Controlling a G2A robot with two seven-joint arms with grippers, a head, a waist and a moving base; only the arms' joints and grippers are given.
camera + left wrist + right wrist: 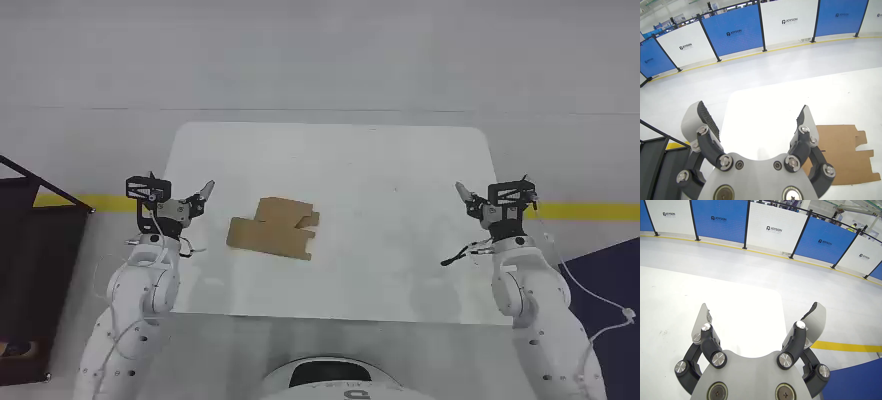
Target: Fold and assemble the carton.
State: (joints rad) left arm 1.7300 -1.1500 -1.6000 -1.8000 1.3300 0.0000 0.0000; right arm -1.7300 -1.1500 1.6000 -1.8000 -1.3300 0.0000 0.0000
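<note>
Left claw [753, 105] and right claw [760, 304] hang spread, empty, flanking the flat carton [272, 228].

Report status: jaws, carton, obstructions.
Left gripper: jaws open, empty. Right gripper: jaws open, empty. Carton flat, unfolded on table, nearer left gripper. No obstruction.

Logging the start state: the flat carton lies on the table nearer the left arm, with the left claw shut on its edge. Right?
No: the left wrist view shows the left claw open and empty, apart from the carton. The carton does lie flat on the table, nearer the left arm.
</note>
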